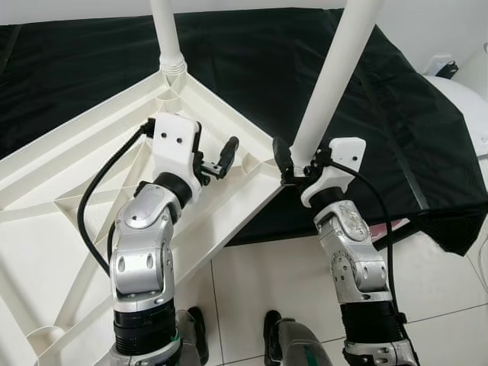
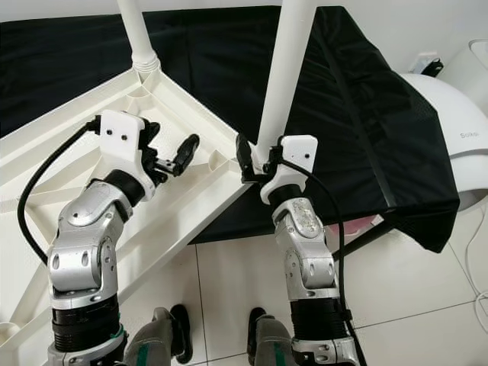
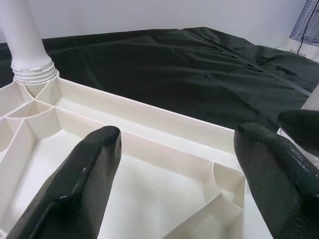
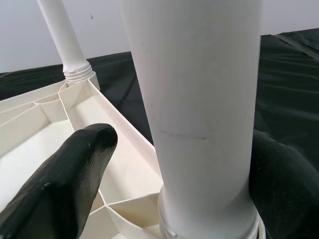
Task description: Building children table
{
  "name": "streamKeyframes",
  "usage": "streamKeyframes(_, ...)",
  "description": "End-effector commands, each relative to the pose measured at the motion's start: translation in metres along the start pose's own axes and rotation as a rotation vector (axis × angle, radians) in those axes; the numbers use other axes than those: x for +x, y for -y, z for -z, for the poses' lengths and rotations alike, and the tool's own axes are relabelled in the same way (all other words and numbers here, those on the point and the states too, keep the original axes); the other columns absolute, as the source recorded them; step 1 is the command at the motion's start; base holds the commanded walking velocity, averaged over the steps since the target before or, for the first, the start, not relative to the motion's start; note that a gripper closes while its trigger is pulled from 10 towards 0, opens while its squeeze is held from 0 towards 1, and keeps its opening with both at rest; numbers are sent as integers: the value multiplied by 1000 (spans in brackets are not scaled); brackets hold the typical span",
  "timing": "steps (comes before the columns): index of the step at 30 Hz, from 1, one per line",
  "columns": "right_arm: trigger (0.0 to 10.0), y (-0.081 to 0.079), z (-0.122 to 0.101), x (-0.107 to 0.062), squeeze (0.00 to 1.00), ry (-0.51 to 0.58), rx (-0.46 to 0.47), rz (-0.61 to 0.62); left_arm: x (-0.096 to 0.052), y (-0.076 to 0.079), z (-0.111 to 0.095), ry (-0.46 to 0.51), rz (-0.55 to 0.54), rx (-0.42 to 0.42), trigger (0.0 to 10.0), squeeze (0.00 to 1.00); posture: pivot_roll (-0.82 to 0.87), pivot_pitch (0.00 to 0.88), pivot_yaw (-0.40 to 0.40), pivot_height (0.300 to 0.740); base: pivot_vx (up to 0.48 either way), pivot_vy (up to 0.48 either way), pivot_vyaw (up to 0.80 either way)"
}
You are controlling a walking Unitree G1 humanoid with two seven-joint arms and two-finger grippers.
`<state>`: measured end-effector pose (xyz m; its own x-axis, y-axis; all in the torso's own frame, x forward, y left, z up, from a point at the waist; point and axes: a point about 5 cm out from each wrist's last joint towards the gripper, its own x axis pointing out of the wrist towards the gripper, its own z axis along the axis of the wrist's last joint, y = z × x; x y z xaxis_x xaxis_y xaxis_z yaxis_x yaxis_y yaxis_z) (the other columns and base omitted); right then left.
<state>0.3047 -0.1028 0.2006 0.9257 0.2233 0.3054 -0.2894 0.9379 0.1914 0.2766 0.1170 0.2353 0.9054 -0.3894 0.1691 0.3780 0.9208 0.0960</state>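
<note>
A white plastic table top [image 1: 76, 175] lies upside down on a black cloth, its ribbed underside facing up. One white leg [image 1: 168, 34] stands screwed into the far corner. A second white leg [image 1: 335, 69] rises tilted from the near right corner. My right gripper [image 1: 297, 162] is open around the base of this second leg. In the right wrist view one finger [image 4: 70, 179] stands a little off the leg [image 4: 199, 99] while the other rests beside it. My left gripper [image 1: 217, 162] hovers open over the table top's underside near its right rim, with nothing between its fingers [image 3: 75, 184].
The black cloth [image 1: 259, 69] covers a raised work table behind and to the right of the table top. A white rounded appliance [image 1: 461, 103] stands at the far right, near a wall socket [image 1: 444, 67]. White floor tiles [image 1: 259, 282] and my feet are below.
</note>
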Motion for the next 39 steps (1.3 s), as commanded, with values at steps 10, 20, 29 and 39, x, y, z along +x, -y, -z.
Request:
streamKeyframes(10, 10000, -8, 7, 8, 0, -27, -9, -70, -7, -19, 6, -1, -257, 23, 10000, 0, 30, 168, -87, 740, 0, 0, 0)
streamKeyframes(20, 10000, -4, 7, 14, 0, -17, -17, -61, -6, -24, 1, 19, -262, 37, 10000, 0, 41, 168, -75, 740, 0, 0, 0)
streamKeyframes(29, 10000, -2, 10, 10, 0, -13, -21, -38, -7, -21, 8, 2, -257, 33, 10000, 0, 19, 181, -40, 740, 0, 0, 0)
streamKeyframes(39, 10000, 3, 23, 6, 0, -49, -51, -5, -18, -36, 18, 2, -353, 5, 10000, 0, 4, 172, -13, 740, 0, 0, 0)
